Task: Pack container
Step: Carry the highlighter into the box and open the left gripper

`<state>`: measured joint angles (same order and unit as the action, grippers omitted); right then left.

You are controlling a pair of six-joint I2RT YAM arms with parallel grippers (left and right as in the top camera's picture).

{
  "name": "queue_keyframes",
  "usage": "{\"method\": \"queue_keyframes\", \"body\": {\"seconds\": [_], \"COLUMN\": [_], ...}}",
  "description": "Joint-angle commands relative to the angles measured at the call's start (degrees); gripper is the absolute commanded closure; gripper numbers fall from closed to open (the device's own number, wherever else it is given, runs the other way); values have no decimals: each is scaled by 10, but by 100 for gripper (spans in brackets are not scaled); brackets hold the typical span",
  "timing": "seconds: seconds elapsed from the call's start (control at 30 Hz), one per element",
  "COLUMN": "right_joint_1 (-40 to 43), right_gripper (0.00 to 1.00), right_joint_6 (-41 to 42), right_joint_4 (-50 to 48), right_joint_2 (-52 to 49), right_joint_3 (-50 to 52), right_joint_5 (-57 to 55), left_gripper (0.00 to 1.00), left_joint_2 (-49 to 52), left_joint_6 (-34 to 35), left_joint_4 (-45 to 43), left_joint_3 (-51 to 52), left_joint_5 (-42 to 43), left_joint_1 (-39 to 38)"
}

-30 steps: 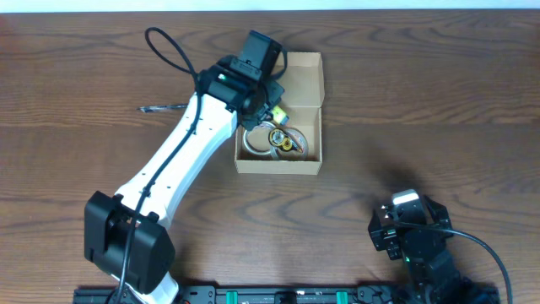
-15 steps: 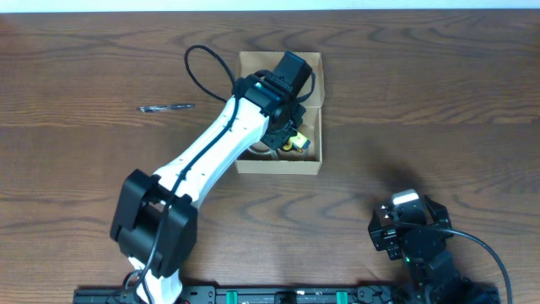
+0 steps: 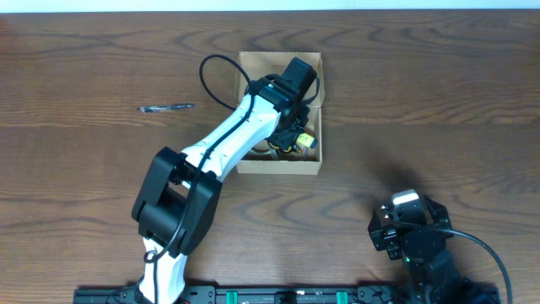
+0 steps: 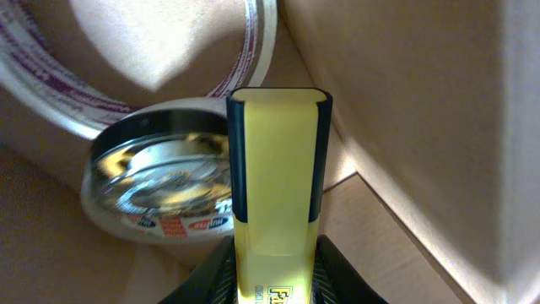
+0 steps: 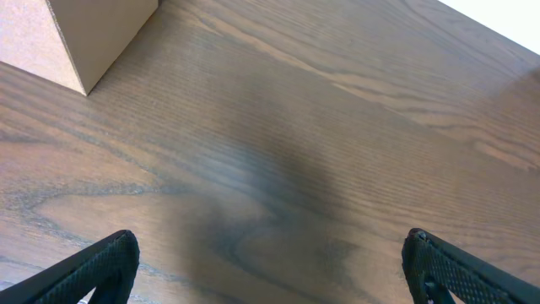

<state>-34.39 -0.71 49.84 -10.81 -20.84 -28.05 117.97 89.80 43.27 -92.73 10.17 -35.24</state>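
The tan cardboard container [image 3: 314, 63] stands open at the table's far middle; its corner shows in the right wrist view [image 5: 76, 42]. My left gripper [image 3: 297, 128] reaches down into it, shut on a yellow highlighter [image 4: 277, 186] with a dark cap band. The highlighter [image 3: 307, 139] points into the box's right side, near the wall. A clear tape roll [image 4: 160, 198] and a larger tape roll [image 4: 51, 93] lie inside the box beside it. My right gripper [image 5: 270, 266] is open and empty over bare wood at the near right [image 3: 405, 228].
A dark pen [image 3: 166, 107] lies on the table to the left of the box. The left arm's black cable [image 3: 215, 80] loops above the box's left edge.
My left arm has swung right, carrying the highlighter down into the right side of the box. The right arm has not moved.
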Motion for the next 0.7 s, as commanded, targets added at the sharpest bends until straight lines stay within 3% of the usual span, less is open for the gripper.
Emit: {"method": "queue_keyframes", "body": {"seconds": [0.0,0.2,0.4,0.67], "right_joint_1": [3,3,3,3], "right_gripper": [1,1,1,1], "right_joint_6": [-6,-6,-6,-7], "right_joint_4": [-1,-1,-1,-1], "right_joint_2": [4,4,4,4], "right_joint_3": [1,1,1,1], "right_joint_5": [-6,-6,-6,-6], "left_gripper": [66,50,49,49], "left_joint_2": [17,23,15,-105], "left_joint_6": [4,4,4,2], "left_joint_4": [-1,-1,-7,24], "left_joint_3": [-10,-10,-13,-19], "left_joint_5": [0,-3,-34,-119], "left_joint_1": [2,3,4,22]}}
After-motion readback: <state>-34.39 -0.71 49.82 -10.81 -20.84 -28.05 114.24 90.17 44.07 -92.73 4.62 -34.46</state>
